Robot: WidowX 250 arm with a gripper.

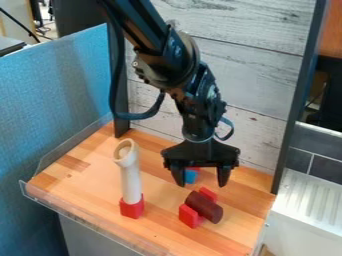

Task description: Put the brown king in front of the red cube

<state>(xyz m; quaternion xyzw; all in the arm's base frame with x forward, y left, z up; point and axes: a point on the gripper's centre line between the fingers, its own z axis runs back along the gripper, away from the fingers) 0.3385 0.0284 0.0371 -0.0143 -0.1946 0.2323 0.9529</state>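
Wooden tabletop (87, 182) below; black arm (177, 62) bent, end effector (202, 184) pointing down, spread wide.

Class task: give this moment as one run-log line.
gripper: open, above table | white tube: upright on red block | brown cylinder: lying between red pieces

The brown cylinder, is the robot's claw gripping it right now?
No, the gripper hangs with its two fingers spread apart, and the brown cylinder lies tipped on its side, below the fingertips.
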